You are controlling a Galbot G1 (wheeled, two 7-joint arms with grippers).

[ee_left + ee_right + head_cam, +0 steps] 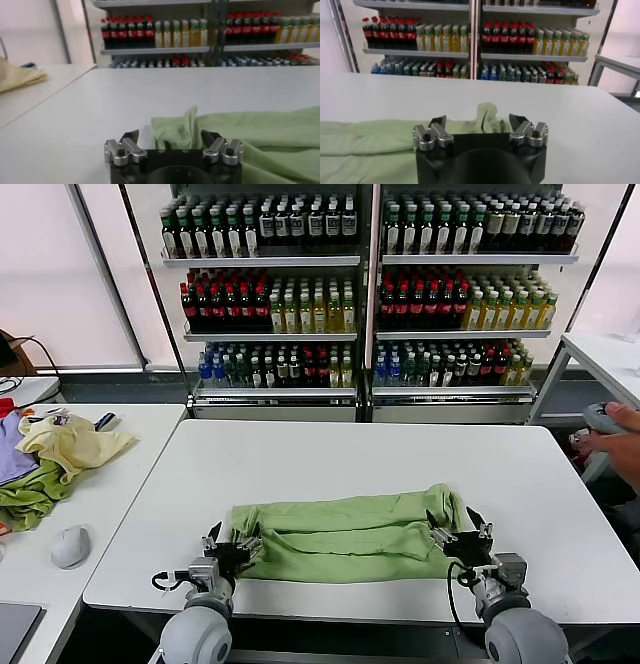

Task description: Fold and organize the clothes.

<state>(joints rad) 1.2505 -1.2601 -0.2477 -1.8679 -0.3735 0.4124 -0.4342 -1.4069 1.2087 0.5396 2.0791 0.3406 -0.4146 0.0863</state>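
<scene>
Shirt (345, 539): light green, folded into a long band near the front edge of my white table (350, 454); left gripper (232, 546) spread wide at one end; right gripper (462, 536) spread wide at the other; neither holds cloth.

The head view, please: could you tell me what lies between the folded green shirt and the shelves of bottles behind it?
In the head view, only bare white table lies between the shirt and the table's far edge; beyond it, floor, then the bottle shelves.
</scene>
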